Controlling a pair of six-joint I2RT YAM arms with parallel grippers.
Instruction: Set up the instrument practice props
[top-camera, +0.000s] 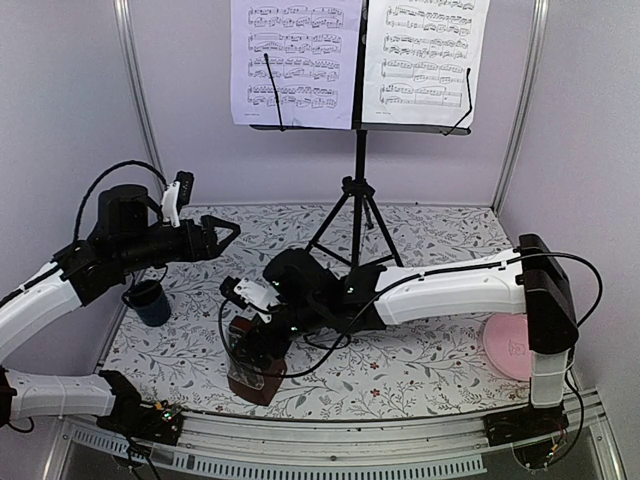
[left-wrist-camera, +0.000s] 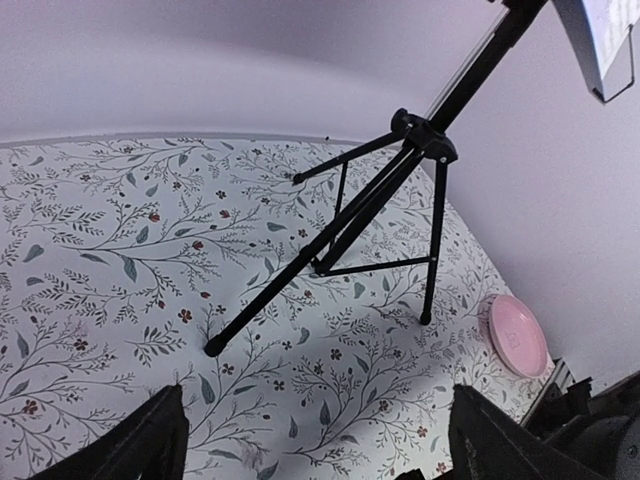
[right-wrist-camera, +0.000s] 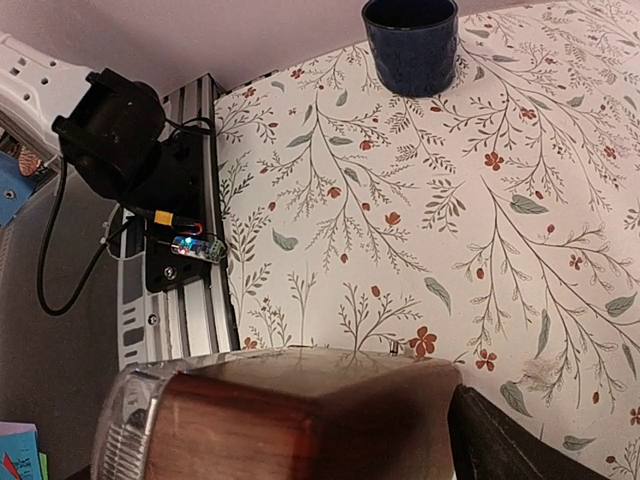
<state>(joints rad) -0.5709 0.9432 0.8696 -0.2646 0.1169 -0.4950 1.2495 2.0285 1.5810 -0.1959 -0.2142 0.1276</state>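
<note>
Black tripod music stand (top-camera: 359, 190), two white printed sheets (top-camera: 295, 60) on it, stands far centre; the right arm (top-camera: 450, 285) lying beside its legs could topple it. Near left, the right tool (top-camera: 255, 340) straddles the small dark-red wooden metronome (top-camera: 255, 370), grip unclear; an off-centre squeeze could tip it.

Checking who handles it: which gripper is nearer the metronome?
Right. The right gripper is down over the metronome; the left gripper hovers farther back, toward the music stand.
</note>
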